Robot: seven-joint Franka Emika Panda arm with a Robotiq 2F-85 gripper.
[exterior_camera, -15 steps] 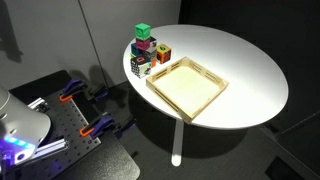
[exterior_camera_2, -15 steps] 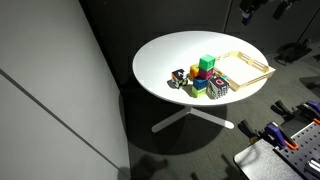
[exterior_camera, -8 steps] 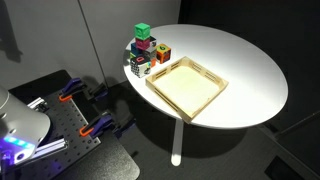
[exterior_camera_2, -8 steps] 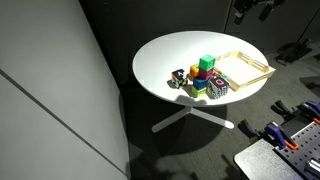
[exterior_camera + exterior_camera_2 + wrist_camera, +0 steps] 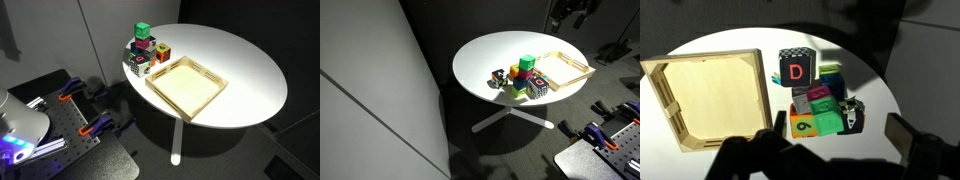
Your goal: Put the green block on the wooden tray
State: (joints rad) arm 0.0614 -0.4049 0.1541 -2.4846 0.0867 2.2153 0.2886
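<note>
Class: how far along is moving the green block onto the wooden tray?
Done: nothing visible; the wooden tray lies bare. In hand: the gripper hangs open above the block pile, holding nothing. Left: grasp the green block atop the pile beside the tray and set it inside.

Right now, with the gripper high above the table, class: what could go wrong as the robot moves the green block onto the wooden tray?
The green block sits on top of the pile of other blocks, so a slightly off descent by the gripper may topple them. The pile stands near the edge of the table; knocked blocks might fall off. The wooden tray has a raised rim that a low carry could clip.
</note>
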